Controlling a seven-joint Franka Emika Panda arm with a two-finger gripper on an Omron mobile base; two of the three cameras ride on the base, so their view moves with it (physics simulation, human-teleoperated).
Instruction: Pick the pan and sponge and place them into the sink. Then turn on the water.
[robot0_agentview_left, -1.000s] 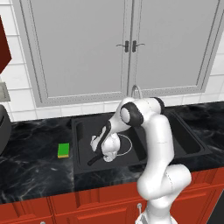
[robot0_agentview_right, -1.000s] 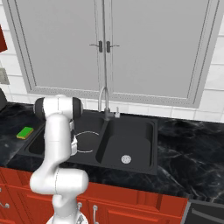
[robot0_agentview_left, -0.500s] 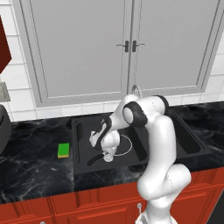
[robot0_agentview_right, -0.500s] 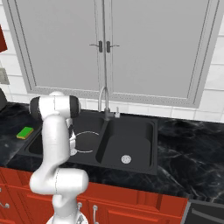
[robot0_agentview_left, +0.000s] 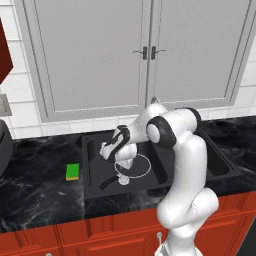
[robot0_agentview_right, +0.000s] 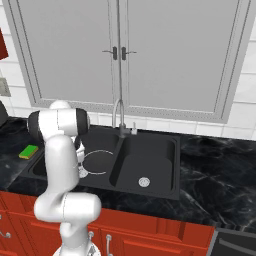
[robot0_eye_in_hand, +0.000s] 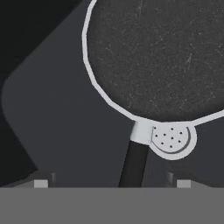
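Observation:
The pan (robot0_agentview_left: 143, 167) lies flat in the left basin of the black sink (robot0_agentview_left: 92, 191), its black handle (robot0_agentview_left: 107, 182) pointing to the front left. My gripper (robot0_agentview_left: 121, 171) hangs just above the spot where handle meets pan, open and holding nothing. In the hand view the pan (robot0_eye_in_hand: 162, 57) spreads across the top, its handle (robot0_eye_in_hand: 133, 164) runs down between my wide-set fingertips (robot0_eye_in_hand: 41, 183), and the silver drain (robot0_eye_in_hand: 171, 139) peeks from under the rim. The green sponge (robot0_agentview_left: 72, 171) rests on the counter left of the sink; from the right it is the sponge (robot0_agentview_right: 28, 151). No water runs from the faucet (robot0_agentview_right: 118, 113).
The right basin (robot0_agentview_right: 150, 160) holds nothing but its drain (robot0_agentview_right: 144, 182). Black marble counter (robot0_agentview_left: 35, 195) flanks the sink on both sides. Grey cabinet doors (robot0_agentview_left: 145, 55) stand behind, red drawers below the front edge.
My gripper has opened and let go of the pan's handle, then lifted slightly. The pan stays in the left basin; the sponge has not moved.

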